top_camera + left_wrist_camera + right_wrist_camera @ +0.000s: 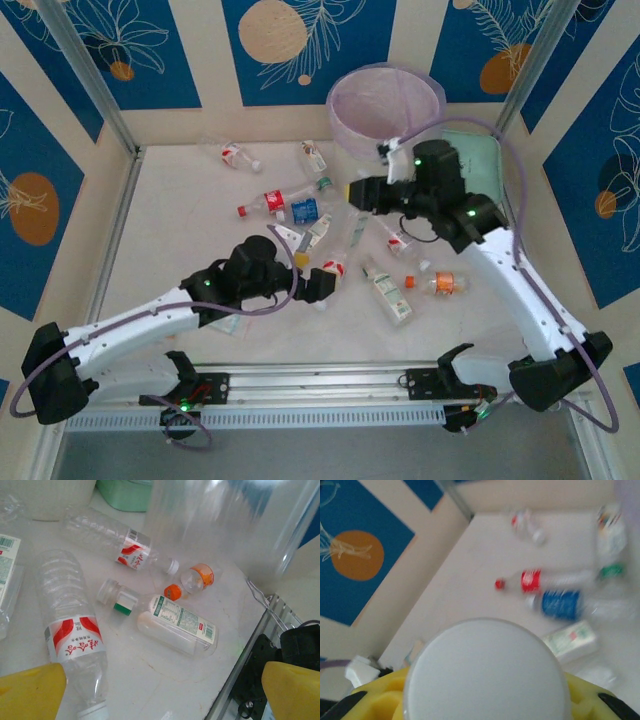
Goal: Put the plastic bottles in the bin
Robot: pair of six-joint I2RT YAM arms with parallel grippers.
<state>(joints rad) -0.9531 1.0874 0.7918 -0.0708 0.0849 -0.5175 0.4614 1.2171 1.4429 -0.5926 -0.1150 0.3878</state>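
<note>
Jaws of the right gripper (352, 190) pinch a clear bottle (487, 672), seen end-on from the wrist; those of the left gripper (160, 692) stand spread and empty above loose bottles (75, 640) on the worktop (180, 220). The bin (345, 125) stands just beyond the right gripper. Good practice: carry the bottle fully over the bin's mouth before parting the jaws, lest it glance off the rim.

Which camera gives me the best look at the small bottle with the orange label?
Left wrist: the orange-label bottle lies close and fairly sharp, its clear body and label band easy to make out. Top external shows it small, on the table beside the right arm.
</note>
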